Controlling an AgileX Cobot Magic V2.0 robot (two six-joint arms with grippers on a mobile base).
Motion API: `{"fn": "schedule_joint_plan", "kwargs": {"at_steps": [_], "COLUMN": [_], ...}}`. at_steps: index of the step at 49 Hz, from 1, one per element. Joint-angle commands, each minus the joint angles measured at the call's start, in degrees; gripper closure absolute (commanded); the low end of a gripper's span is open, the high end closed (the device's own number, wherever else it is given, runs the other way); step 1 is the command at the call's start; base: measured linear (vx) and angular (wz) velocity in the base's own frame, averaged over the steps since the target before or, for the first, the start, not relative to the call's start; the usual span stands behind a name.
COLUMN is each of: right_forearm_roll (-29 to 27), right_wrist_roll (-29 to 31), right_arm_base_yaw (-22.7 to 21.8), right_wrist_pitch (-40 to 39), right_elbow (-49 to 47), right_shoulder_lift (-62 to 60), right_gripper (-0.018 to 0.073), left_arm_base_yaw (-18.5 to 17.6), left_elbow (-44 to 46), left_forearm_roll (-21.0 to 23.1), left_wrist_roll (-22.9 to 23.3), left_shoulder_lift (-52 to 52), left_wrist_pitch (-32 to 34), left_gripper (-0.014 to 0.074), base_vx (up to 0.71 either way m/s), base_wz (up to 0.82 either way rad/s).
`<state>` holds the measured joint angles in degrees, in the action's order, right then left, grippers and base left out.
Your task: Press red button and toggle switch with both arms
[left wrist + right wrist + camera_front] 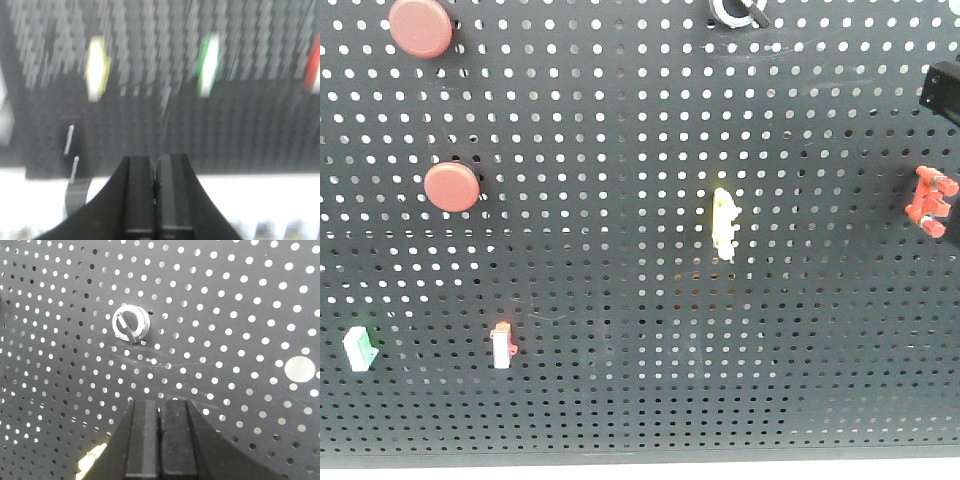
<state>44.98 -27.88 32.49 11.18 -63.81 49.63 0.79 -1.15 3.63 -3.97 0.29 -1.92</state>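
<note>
On the pegboard [640,400], two red buttons [452,187] sit far left; the metal toggle [130,325] is top centre. The left hand [156,185], fingers pressed together and empty, faces blurred switches, well off the buttons. The right hand [159,435], likewise closed and empty, sits just below the toggle. It should approach squarely, nudging the lever with one fingertip.

Two red buttons [420,27] [452,187] (round), three rocker switches [360,348] [501,345] [725,225].
</note>
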Motion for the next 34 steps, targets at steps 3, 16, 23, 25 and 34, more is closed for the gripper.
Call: {"fn": "schedule_joint_plan", "kwargs": {"at_steps": [3, 16, 23, 25, 34], "right_forearm_roll": [1.1, 1.1, 1.1, 1.1, 1.1], "right_wrist_roll": [0.1, 0.1, 0.1, 0.1, 0.1], "right_arm_base_yaw": [-0.2, -0.2, -0.2, -0.2, -0.2], "right_wrist_pitch": [-3.2, -2.4, -2.4, -2.4, -2.4], "right_elbow": [-1.6, -1.5, -1.5, -1.5, -1.5], "right_shoulder_lift": [-0.3, -0.3, -0.3, -0.3, -0.3], "right_gripper": [0.0563, 0.0563, 0.0563, 0.0563, 0.0563], "left_arm_base_yaw": [0.5, 0.5, 0.5, 0.5, 0.5], "left_elbow": [-1.3, -1.4, -1.4, -1.4, -1.4], "left_forearm_roll": [0.5, 0.5, 0.5, 0.5, 0.5], "left_wrist_roll": [0.4, 0.4, 0.4, 0.4, 0.4], "left_shoulder_lift": [-0.7, -0.6, -0.6, -0.6, -0.6], "left_wrist_pitch": [-2.2, -9.7, -11.2, -11.5, -11.7], "left_gripper": [0.0594, 0.0594, 0.0594, 0.0594, 0.0594], "base_vx": [0.00, 0.00, 0.00, 0.00, 0.00], "base_wz": [0.00, 0.00, 0.00, 0.00, 0.00]}}
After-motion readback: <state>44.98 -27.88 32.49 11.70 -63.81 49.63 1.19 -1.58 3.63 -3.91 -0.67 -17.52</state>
